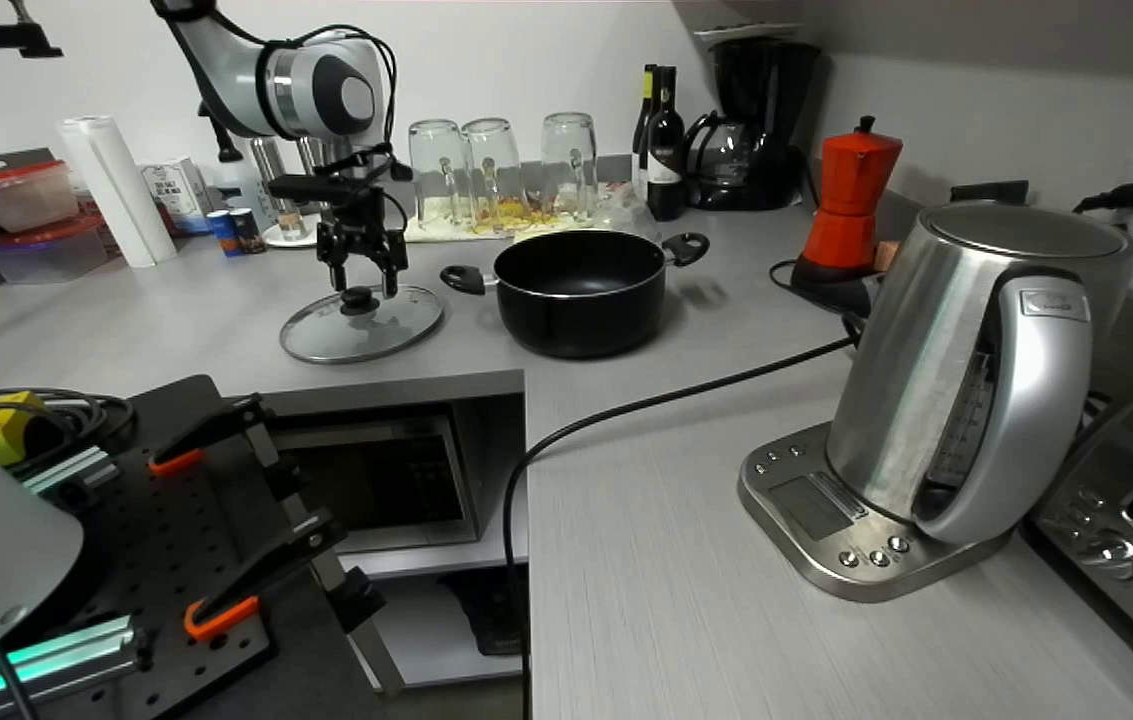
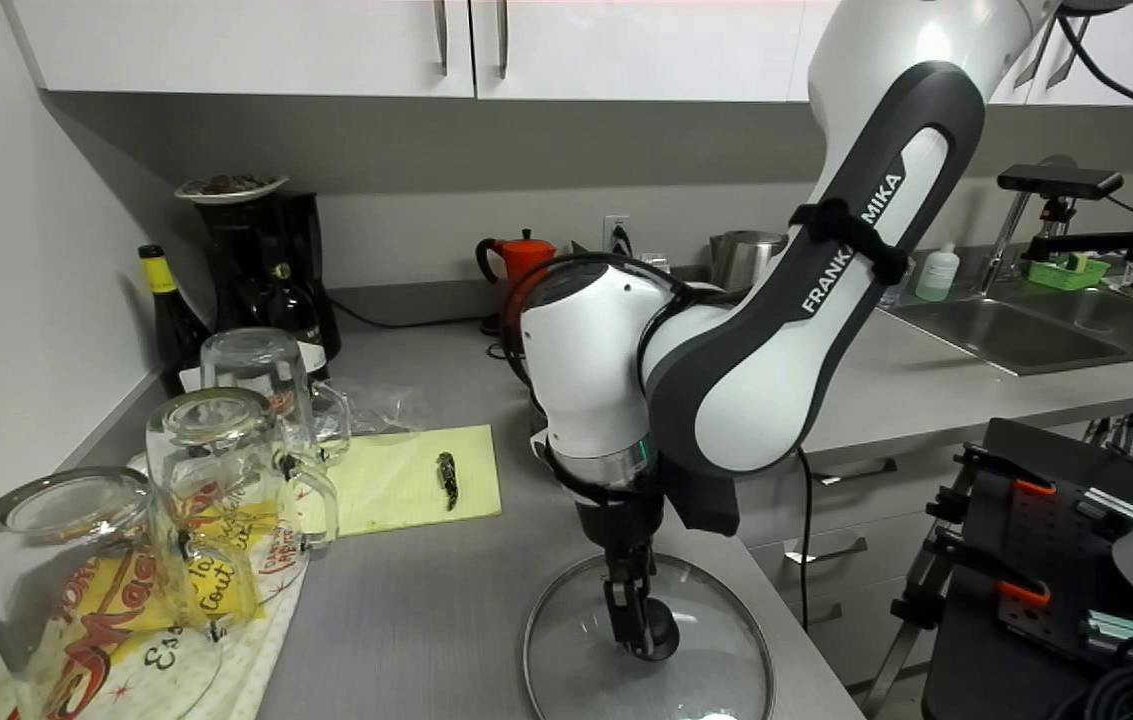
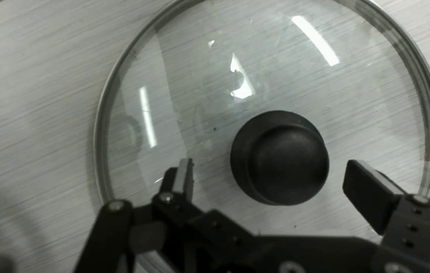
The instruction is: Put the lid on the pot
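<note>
The clear glass lid point(image 1: 401, 325) with its dark knob lies flat on the counter. It also shows in an exterior view point(image 2: 711, 665) and in the wrist view point(image 3: 207, 102). The squat black pot point(image 1: 581, 322) stands just right of the lid in an exterior view, its top uncovered; I can make it out in no other view. My gripper point(image 1: 364, 288) points down over the lid. In the wrist view my gripper point(image 3: 270, 165) is open, one finger on each side of the knob point(image 3: 290, 163), with gaps on both sides. It also shows in an exterior view point(image 2: 641, 635).
Upside-down glass mugs point(image 1: 491, 175) stand behind the pot and also show in an exterior view point(image 2: 216, 480). A steel kettle point(image 1: 926, 380) stands right of the pot, nearer the camera; a red moka pot point(image 1: 851, 195) and coffee maker point(image 1: 756, 130) stand beyond the pot. A black cable point(image 1: 676, 395) crosses the counter.
</note>
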